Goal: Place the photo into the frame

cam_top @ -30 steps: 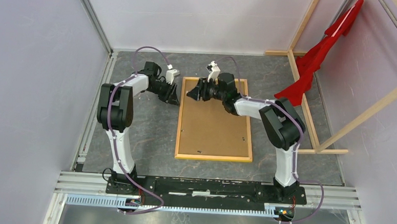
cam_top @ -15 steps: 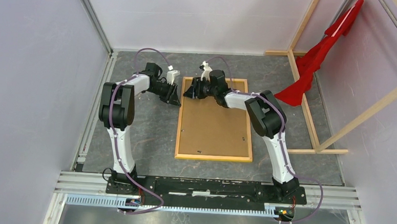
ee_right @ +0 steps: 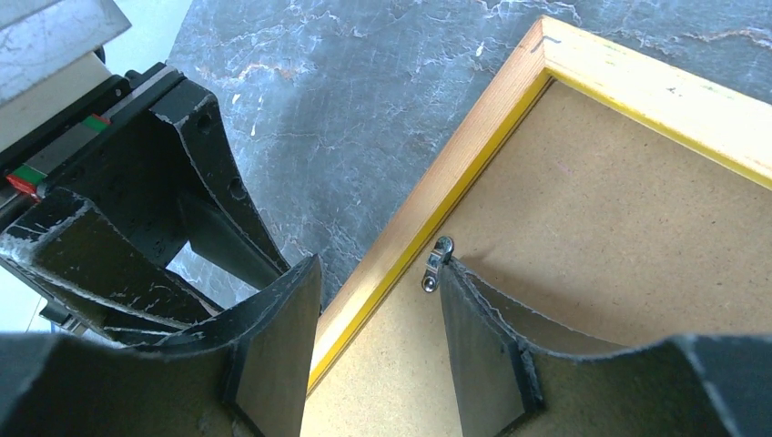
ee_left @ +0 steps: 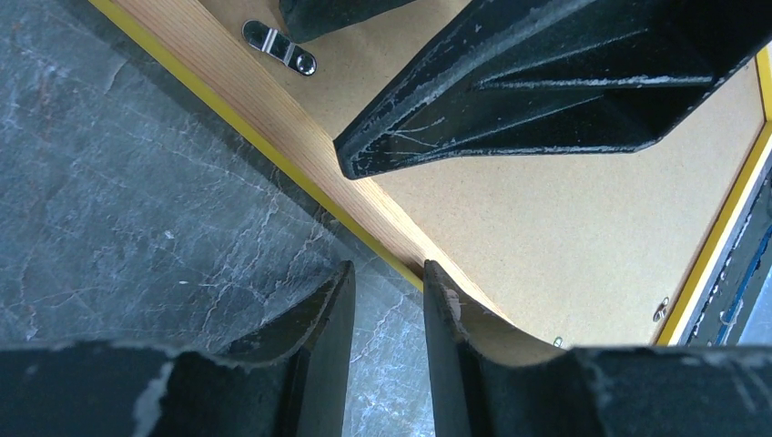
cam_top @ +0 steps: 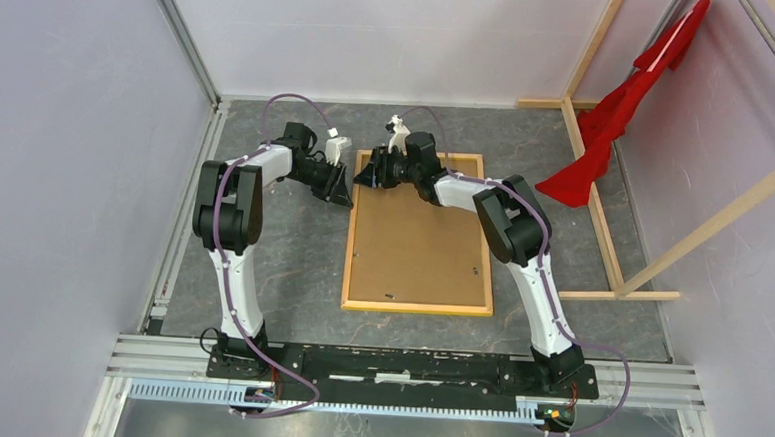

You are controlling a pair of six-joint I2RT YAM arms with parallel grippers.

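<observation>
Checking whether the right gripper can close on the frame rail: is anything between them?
Nothing visible. The open right gripper straddles the left rail of the yellow-edged wooden picture frame; only a small metal turn clip sits beside its inner finger, on the brown fibreboard backing.

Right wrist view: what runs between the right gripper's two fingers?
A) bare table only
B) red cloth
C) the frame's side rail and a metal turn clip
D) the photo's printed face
C: a rail of the frame and its metal turn clip pass between the right gripper's open fingers, one over the table, one over the backing board.
</observation>
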